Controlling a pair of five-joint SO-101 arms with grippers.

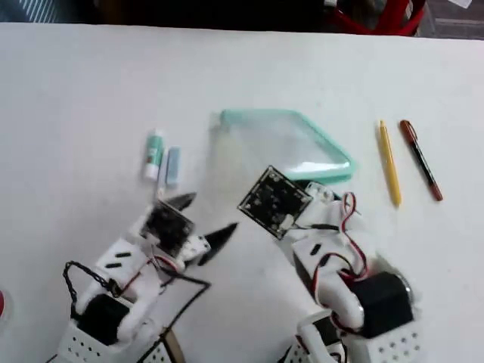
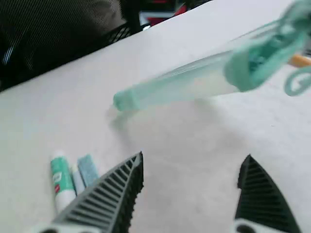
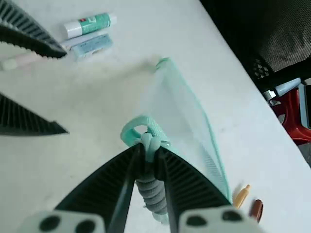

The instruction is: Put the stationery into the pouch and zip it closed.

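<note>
The step in hand looks like readying the pouch [image 1: 283, 140], which lies at the centre of the high view with nothing visibly inside it. The right gripper [image 3: 147, 145] is clamped tight on the teal zipper loop [image 3: 151, 127] at the pouch's lower right corner. The left gripper [image 1: 203, 219], lower left of centre, has its jaws spread wide with nothing between them.

All 5 items lie on the table [image 1: 76, 91]. The glue stick [image 1: 154, 151], slim pink-and-white pen and pale blue block [image 1: 172, 165] sit side by side left of the pouch, and the yellow pen [image 1: 389, 162] and red pen [image 1: 421, 160] lie to its right.

I cannot tell whether the zip is open. Next, I judge, the mouth must be held open while the left gripper fetches the glue stick.
</note>
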